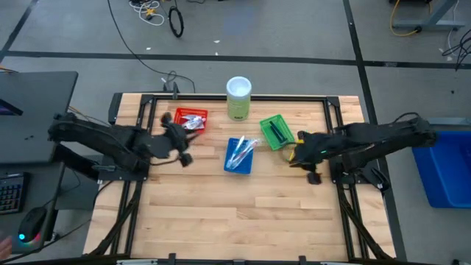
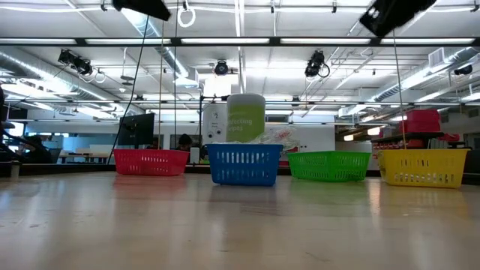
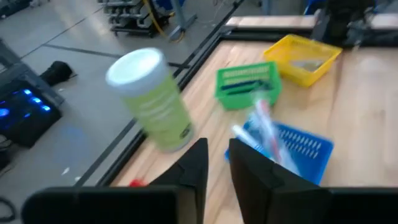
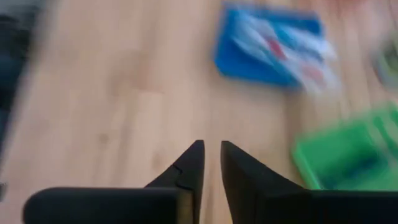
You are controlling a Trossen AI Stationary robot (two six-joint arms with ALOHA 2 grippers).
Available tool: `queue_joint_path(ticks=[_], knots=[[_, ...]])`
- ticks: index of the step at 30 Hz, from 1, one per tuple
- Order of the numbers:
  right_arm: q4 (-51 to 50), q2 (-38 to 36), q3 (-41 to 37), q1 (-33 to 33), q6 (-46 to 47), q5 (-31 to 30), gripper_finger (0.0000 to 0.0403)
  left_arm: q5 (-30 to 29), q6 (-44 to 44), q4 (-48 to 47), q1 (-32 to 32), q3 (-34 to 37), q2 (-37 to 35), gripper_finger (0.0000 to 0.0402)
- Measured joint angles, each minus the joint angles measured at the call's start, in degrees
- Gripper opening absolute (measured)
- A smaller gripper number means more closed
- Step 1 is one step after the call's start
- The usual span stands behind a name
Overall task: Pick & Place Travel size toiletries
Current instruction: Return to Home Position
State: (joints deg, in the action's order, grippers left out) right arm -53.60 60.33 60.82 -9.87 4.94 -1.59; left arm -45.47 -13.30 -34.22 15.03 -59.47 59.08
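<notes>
The travel size toiletries lie in the baskets. Pale toothbrushes (image 1: 241, 152) rest in the blue basket (image 1: 229, 166), silvery sachets (image 1: 193, 123) in the red basket (image 1: 182, 115), and a dark item (image 1: 275, 132) in the green basket (image 1: 285, 140). My left gripper (image 1: 182, 144) hangs above the table between the red and blue baskets. Its fingers (image 3: 198, 163) are a narrow gap apart with nothing between them. My right gripper (image 1: 297, 152) hangs over the yellow basket (image 3: 301, 57). Its fingers (image 4: 194, 163) are almost together and hold nothing.
A tall pale-green canister with a white lid (image 1: 238, 97) stands at the far edge behind the blue basket. The four baskets stand in a row across the far half of the table (image 2: 240, 217). Bare wood lies on the near half.
</notes>
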Motion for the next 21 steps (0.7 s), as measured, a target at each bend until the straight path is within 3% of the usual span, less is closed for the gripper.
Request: queue_joint_path(ticks=[4, 8, 14, 21], knots=[[11.3, -11.0, -5.6, 0.1, -7.4, 4.6, 0.0037, -0.6, -1.2, -7.8, 0.0, 0.1, -6.3, 0.0051], [21.2, -22.3, -13.5, 0.6, -9.8, 4.7, 0.0024, -0.1, 1.4, -7.2, 0.0, 5.1, -12.8, 0.0032], [36.1, -36.6, -26.0, 0.9, -14.0, 5.7, 0.0023, 1.5, 8.6, 7.1, 0.0, 18.7, -25.4, 0.0008], [38.6, -47.1, -33.2, 0.9, -14.9, 6.8, 0.0022, 7.9, 19.9, 18.9, -0.1, 30.3, -42.1, 0.0014]])
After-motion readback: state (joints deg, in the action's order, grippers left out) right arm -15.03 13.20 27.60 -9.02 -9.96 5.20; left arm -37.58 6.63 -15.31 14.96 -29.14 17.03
